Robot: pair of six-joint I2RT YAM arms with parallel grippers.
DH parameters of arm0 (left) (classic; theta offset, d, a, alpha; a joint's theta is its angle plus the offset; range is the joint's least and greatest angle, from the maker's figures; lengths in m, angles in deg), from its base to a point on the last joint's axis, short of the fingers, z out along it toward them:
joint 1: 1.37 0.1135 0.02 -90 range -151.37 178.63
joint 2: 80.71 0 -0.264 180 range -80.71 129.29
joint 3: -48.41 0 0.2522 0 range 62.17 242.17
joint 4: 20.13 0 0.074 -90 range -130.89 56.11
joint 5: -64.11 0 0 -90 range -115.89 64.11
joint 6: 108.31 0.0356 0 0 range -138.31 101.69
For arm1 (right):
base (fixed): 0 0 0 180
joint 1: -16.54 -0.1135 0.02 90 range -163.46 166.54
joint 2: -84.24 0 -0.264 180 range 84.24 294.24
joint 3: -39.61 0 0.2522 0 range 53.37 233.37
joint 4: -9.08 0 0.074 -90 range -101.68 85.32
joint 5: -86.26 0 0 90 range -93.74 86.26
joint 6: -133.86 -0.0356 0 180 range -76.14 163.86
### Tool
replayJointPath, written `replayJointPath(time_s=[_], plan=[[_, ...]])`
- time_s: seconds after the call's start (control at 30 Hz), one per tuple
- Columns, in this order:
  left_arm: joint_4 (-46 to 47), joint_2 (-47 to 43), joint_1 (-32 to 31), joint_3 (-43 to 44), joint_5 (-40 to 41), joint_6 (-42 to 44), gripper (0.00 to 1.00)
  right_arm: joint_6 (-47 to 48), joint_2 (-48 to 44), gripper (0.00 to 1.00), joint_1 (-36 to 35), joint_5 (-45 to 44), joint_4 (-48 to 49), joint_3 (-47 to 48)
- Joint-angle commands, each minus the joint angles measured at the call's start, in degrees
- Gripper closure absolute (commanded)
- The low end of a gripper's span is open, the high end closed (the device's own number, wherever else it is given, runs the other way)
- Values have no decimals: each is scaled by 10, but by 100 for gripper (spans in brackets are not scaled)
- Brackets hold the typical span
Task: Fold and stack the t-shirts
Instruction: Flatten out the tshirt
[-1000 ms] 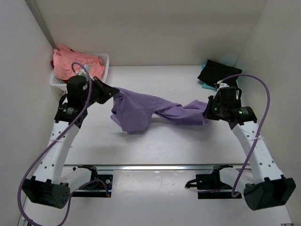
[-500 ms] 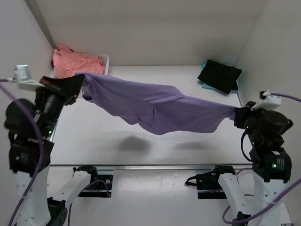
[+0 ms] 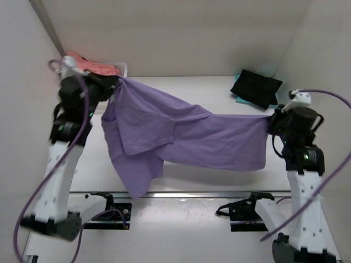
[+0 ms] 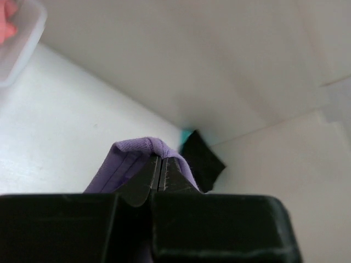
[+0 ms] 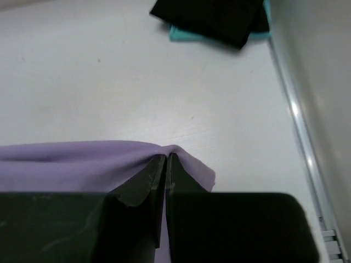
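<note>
Lavender cloth spans the workspace: the purple t-shirt [image 3: 186, 137] hangs in the air above the counter [image 3: 203, 90], strung between the two arms. The left pincer [image 4: 159, 172] is clamped tight on a small bunched fold at one end, close to the basket [image 3: 124, 68] holding the salmon-pink t-shirts [image 3: 88, 61]. The right pincer [image 5: 165, 164] is pressed together on a thin edge at the other end, not far from the folded black t-shirt [image 3: 256, 87], which lies on the teal t-shirt [image 5: 181, 34] in the far right corner.

The likeliest failure is a slip. Each pincer appears to hold only a little fabric, and the upper edge looks taut, so any further pull apart could tug a corner free and drop that side.

The shirt also hangs unevenly. Its left part droops in a long flap toward the near edge of the counter, and one panel is doubled over the front. Lowered as it is, the cloth would probably land creased or skewed. The low flap could also spill over the near edge and catch on the arm mounts there.

A wide sweep by the right arm might brush the black and teal stack out of place.
</note>
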Motion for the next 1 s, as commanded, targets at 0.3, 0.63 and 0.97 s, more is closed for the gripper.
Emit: replayJointPath(time_s=[0.3, 0.63, 0.97], plan=[[169, 430, 37, 56, -85, -1, 73, -62, 323, 89, -53, -73, 186, -9], [108, 291, 31, -111, -110, 18, 40, -98, 325, 34, 7, -82, 177, -98], [17, 113, 11, -409, -110, 46, 38, -106, 290, 33, -18, -105, 164, -202]])
